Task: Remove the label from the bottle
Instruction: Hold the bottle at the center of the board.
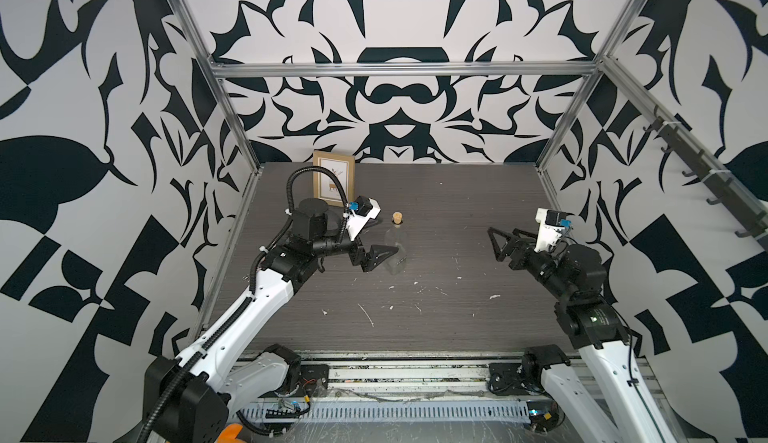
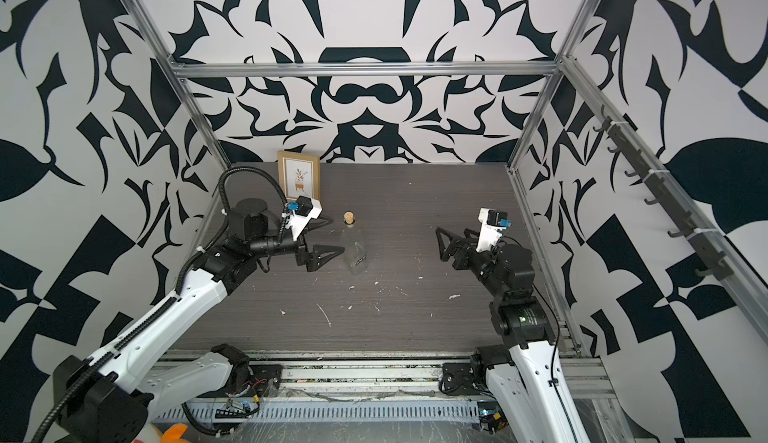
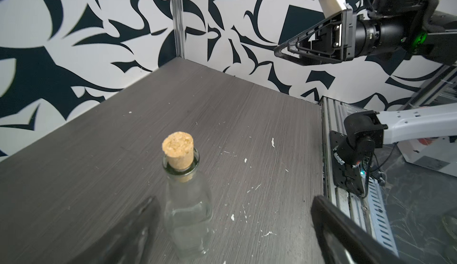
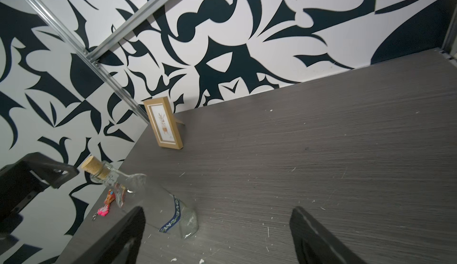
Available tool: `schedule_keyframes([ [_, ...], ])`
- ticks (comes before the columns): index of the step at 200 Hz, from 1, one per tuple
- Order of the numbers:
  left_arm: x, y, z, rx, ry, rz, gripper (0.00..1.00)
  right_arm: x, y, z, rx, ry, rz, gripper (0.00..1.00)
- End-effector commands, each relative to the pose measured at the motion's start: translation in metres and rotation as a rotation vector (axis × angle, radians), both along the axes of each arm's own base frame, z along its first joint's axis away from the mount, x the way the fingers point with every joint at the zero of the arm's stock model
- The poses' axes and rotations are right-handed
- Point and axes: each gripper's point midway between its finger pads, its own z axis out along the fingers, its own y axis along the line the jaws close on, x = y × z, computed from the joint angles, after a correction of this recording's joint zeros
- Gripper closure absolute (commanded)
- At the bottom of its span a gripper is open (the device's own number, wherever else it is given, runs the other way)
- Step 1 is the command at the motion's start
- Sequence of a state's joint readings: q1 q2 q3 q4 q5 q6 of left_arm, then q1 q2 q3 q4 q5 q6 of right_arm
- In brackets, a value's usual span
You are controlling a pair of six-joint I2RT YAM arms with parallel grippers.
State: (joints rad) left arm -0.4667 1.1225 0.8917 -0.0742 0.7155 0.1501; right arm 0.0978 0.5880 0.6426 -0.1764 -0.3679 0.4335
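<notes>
The clear glass bottle stands upright on the dark table, closed by a tan cork. The label is a dark blue lettered strip stuck near the bottle's base; it also shows as a small mark in a top view. My left gripper is open at the bottle's neck. In the left wrist view the bottle stands between the fingers, close to one of them, unclamped. My right gripper hangs open and empty, well to the right of the bottle.
A small wooden picture frame stands at the back left of the table, behind my left arm. White paper scraps and a thin sliver lie scattered in front of the bottle. A metal rail runs along the front edge.
</notes>
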Motion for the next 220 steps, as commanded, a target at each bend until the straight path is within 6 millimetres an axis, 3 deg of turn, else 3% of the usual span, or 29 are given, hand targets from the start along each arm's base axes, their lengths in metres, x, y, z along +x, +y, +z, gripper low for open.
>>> schedule_keyframes([
  [1,-0.001,-0.007,-0.007,-0.019,0.009,-0.054,0.00,-0.007,0.010,0.027,-0.005,-0.074,0.072,0.05],
  [57,0.030,-0.018,-0.013,-0.047,-0.017,-0.008,0.03,-0.001,0.013,0.023,0.001,-0.046,0.085,0.07],
  [60,0.035,-0.021,-0.023,-0.036,0.004,-0.009,0.03,-0.001,0.013,0.023,0.002,-0.044,0.085,0.07],
  [76,0.043,-0.026,-0.026,-0.036,0.005,-0.012,0.05,0.001,0.014,0.022,0.003,-0.039,0.089,0.07],
  [147,0.067,-0.050,-0.024,-0.048,-0.044,-0.007,0.14,0.006,0.013,0.017,0.004,-0.014,0.081,0.09],
  [178,0.072,-0.053,-0.025,-0.043,-0.057,0.014,0.30,0.006,0.013,0.016,0.005,-0.010,0.080,0.10],
  [203,0.072,-0.053,-0.025,-0.038,-0.054,0.017,0.48,0.005,0.014,0.014,-0.006,-0.001,0.088,0.11],
  [220,0.071,-0.053,-0.025,-0.032,-0.052,0.022,0.53,0.004,0.014,0.012,-0.014,0.003,0.092,0.11],
])
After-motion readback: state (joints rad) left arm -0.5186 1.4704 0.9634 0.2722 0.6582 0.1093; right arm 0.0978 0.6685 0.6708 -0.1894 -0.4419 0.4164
